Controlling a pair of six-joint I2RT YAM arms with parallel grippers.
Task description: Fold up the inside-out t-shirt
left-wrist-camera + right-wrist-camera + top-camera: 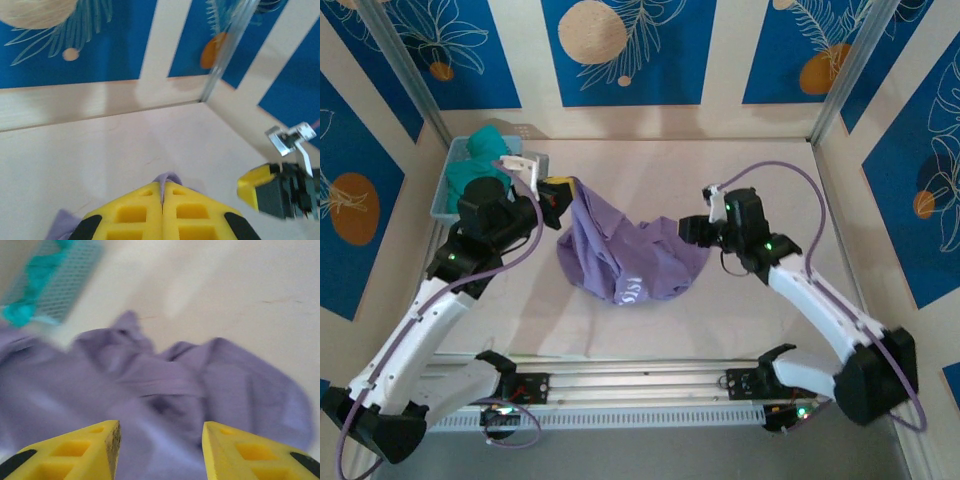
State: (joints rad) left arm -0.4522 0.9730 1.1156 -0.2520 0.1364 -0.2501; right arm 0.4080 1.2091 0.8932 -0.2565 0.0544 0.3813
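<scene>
Inside-out t-shirt [630,255] lies as a crumpled lavender heap at the middle of the bench [770,310], with its 10 o'clock corner drawn up off the surface. Your left end effector [558,195] is pinched tight on that corner. In the left wrist view its yellow fingers [135,215] meet flush, and a tuft of lavender cloth pokes out at their tips. Your right end effector [694,228] sits at the heap's 3 o'clock edge, jaws moderately apart with nothing between them. In the right wrist view the cloth lies blurred just beyond the fingertips [100,440].

Expect the cloth to be light, thin and limp. It will likely sag from any single hold, drag across the bench and bunch rather than slide flat. It is not fragile, so a firm pinch should be safe. Your best hold is probably a hem or seam at 3 o'clock, opposite the lifted corner, taking one layer so the heap can spread. A teal garment [485,145] sits in a basket [442,200] at the bench's 10 o'clock; keep clear of it.
</scene>
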